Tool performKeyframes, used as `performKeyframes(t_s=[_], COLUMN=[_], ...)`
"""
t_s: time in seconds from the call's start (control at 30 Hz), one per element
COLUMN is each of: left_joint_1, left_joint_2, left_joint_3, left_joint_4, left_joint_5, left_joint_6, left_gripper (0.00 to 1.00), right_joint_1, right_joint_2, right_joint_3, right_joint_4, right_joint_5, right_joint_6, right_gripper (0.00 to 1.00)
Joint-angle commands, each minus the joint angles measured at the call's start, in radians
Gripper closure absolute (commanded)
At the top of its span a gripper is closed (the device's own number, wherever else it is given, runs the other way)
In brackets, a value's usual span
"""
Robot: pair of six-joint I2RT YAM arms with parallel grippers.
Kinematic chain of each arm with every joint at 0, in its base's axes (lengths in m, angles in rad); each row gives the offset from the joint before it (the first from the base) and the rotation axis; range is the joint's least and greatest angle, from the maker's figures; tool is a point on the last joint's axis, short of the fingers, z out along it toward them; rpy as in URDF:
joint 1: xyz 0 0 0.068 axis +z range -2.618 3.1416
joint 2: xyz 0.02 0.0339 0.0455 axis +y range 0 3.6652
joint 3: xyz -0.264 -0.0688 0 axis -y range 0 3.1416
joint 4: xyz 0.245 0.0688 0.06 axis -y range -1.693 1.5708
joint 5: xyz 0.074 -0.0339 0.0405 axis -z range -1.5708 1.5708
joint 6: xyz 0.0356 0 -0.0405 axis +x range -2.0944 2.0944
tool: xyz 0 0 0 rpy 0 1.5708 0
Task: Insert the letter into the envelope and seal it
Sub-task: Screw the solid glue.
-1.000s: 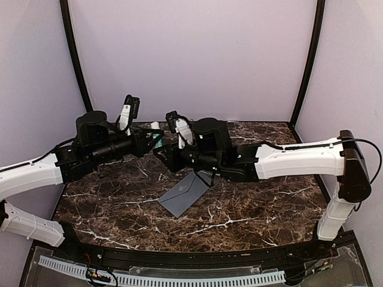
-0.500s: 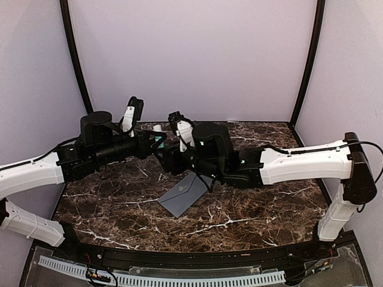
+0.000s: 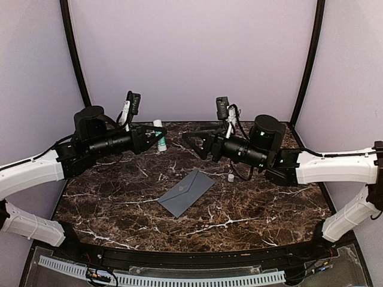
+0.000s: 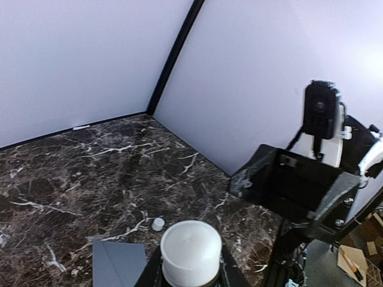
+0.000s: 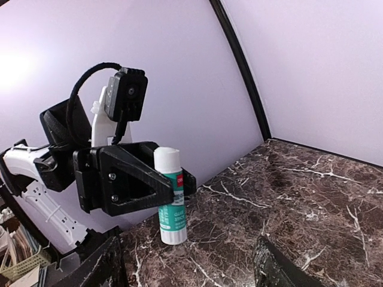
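The flat slate-grey paper envelope (image 3: 187, 192) lies on the dark, white-veined marble desk (image 3: 119, 203), around its middle and turned diagonally. Its pointed flap is folded down, and neither arm touches it. A small white cap (image 3: 230, 177) sits on the desk just beyond the envelope's far right corner. Nearer the far edge, left of centre, the left gripper (image 3: 155, 139) is closed around an upright white glue stick with a green label (image 3: 158, 125). Whether the stick's base touches the desk I cannot tell. Facing it from the right, near but apart, the right gripper (image 3: 196, 145) has its jaws spread wide with nothing between them.
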Motion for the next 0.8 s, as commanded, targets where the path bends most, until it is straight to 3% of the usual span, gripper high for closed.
performKeyframes(t_s=[0.0,0.2,0.4,0.57,0.77], left_joint_1=[0.031,0.036,0.035,0.035,0.035], left_joint_2=[-0.049,-0.058,-0.057,-0.052,-0.048], left_joint_3=[-0.022,-0.027,-0.017,-0.022,-0.025], left_joint_4=[0.157,0.283,0.291,0.311,0.329], left_joint_5=[0.262,0.444,0.526,0.556,0.555], left_joint_6=[-0.053,-0.119,-0.125,-0.139,-0.149], left_gripper=[1.00,1.00,1.00,1.00,1.00], right_joint_1=[-0.040,-0.035,0.008,0.017,0.020], right_joint_2=[0.000,0.070,0.144,0.192,0.250], right_joint_3=[-0.023,0.041,0.132,0.162,0.210], right_joint_4=[0.187,0.204,0.130,0.188,0.219], right_joint_5=[-0.301,-0.530,-0.561,-0.581,-0.620], right_joint_6=[0.113,0.161,0.131,0.157,0.183], right_gripper=[0.29,0.35,0.41,0.44,0.59])
